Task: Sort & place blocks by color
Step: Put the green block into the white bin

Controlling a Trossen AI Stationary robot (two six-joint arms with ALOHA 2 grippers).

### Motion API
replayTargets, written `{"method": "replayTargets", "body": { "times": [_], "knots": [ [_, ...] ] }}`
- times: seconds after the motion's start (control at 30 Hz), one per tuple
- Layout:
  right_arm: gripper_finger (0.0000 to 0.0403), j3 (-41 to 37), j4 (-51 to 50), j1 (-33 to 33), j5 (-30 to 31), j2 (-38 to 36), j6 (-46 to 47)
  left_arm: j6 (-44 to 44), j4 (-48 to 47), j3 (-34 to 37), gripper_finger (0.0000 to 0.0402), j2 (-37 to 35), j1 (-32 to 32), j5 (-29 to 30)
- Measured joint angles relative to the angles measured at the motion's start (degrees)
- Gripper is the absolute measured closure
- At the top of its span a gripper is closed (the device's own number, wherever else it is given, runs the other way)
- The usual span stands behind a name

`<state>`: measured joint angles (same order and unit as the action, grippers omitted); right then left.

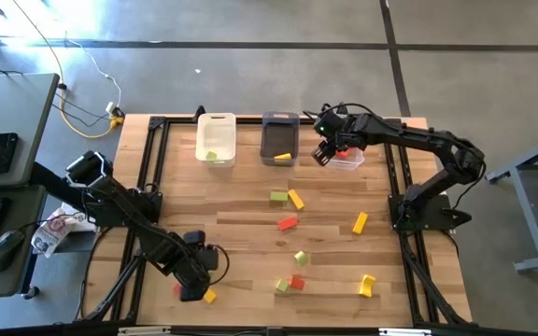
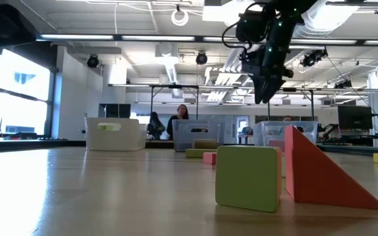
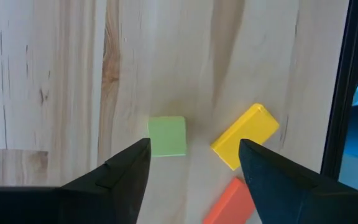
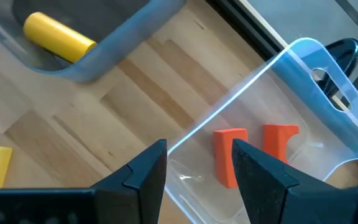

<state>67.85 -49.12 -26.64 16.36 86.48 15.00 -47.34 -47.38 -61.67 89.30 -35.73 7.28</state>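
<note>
Blocks (image 3: 167, 136) lie near table edge (image 3: 347, 93).

Three bins (image 1: 216, 122), two arms (image 1: 418, 140), about fifteen blocks (image 1: 360, 222)

place: open-plan lab | ceiling ducts (image 2: 169, 65) | seated person (image 2: 181, 118)

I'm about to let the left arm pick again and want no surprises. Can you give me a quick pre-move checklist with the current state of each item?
1. Left gripper open above the table: ok.
2. Green block between its fingers, untouched: ok.
3. Yellow block and red block lie close beside the green one and could get nudged: not ok.
4. Right gripper over the clear bin, holding nothing: ok.
5. Two red blocks inside the clear bin: ok.
6. White bin holds a green piece, free to receive: ok.
</note>
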Motion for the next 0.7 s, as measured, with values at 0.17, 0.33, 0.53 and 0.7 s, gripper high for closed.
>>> {"method": "replayTargets", "body": {
  "times": [0.17,0.33,0.53,0.7],
  "knots": [
    [0.0236,0.0,0.0,0.74,0.0,0.0,0.0,-1.06,0.95,-0.04,0.0143,0.38,0.0,0.98],
    [0.0236,0.0,0.0,1.23,0.02,0.0,0.0,-0.66,0.95,-0.04,0.0144,3.55,0.09,0.65],
    [0.0236,0.0,0.0,1.32,0.0,0.0,0.0,0.01,0.82,-0.03,0.0146,7.09,0.11,0.37],
    [0.0236,0.0,0.0,1.32,0.0,0.0,0.0,0.66,0.69,-0.02,0.0146,9.44,0.63,0.36]
  ]
}}
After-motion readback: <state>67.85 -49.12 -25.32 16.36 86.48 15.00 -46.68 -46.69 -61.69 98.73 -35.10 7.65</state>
